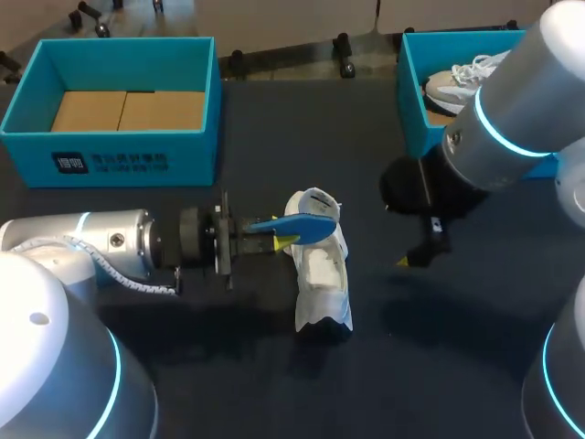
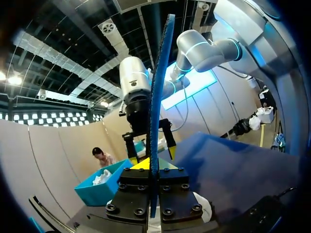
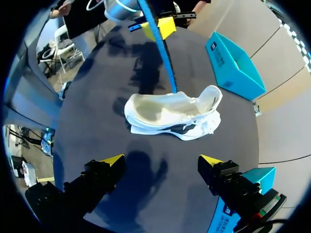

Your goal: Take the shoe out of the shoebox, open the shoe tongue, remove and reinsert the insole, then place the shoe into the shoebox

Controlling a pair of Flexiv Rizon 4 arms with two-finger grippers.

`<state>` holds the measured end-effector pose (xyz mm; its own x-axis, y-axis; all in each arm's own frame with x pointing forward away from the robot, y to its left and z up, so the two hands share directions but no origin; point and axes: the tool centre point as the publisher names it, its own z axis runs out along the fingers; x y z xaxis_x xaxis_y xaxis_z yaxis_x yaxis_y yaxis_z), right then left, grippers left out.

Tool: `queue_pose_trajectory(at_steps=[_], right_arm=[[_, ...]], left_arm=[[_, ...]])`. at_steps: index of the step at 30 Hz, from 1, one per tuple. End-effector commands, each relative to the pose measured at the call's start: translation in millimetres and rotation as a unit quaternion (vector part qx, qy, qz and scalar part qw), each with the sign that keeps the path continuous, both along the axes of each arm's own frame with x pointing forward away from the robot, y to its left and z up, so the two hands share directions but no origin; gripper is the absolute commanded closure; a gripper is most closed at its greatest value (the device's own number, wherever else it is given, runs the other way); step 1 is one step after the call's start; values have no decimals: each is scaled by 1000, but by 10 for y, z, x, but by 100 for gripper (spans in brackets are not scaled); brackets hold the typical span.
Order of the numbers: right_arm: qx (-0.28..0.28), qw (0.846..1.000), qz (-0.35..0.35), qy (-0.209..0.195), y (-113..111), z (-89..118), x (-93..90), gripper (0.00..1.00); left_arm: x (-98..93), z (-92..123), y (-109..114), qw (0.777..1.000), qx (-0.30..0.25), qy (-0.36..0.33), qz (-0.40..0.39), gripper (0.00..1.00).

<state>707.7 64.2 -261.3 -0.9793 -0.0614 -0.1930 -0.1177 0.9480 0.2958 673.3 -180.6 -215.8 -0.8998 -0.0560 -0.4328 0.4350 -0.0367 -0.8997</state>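
The right arm (image 1: 512, 128) hides much of one shoebox (image 1: 411, 110) and its sneaker (image 1: 452, 87). The left claw (image 2: 154, 162) leaves the bulk of the shoe (image 2: 203, 208) in view.

The dark table (image 1: 274, 137) bore a white shoe (image 1: 324, 274) upright just ahead of the left gripper (image 1: 285, 240), one teal shoebox (image 1: 119, 155) off beside it, a second shoebox (image 1: 411, 101) farther ahead

Soft, even light falls from above onto the dark matte surface (image 1: 274, 146), which shows no glare. The white shoe (image 1: 322, 274) is the brightest thing there and throws a faint shadow beside it. In the right wrist view, the right arm's fingers (image 3: 112, 160) cast a diffuse shadow on the surface near the shoe. The right arm (image 1: 539, 82) carries mild highlights and a glowing cyan ring. In the left wrist view, the insole (image 2: 158, 87) stands dark against brightness behind.
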Motion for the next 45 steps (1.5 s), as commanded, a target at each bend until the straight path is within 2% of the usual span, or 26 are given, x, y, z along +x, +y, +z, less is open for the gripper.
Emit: queue_pose_trajectory(at_steps=[1, 14, 29, 36, 45], right_arm=[[6, 1000, -4, 2, -9, -55, 45, 0], [5, 1000, -14, 4, -5, -108, 85, 0], [5, 1000, -14, 4, -5, -108, 85, 0], [5, 1000, -14, 4, -5, -108, 85, 0], [5, 1000, -14, 4, -5, -108, 85, 0]], left_arm=[[-51, -1, -53, 1000, 1, 1, 4, 100], [-78, -120, -137, 1000, 8, 12, 11, 100], [-147, -424, -212, 1000, 21, 18, -10, 100], [-97, -522, -200, 999, 32, -7, -11, 100], [-71, -659, -179, 999, 33, -7, -12, 100]])
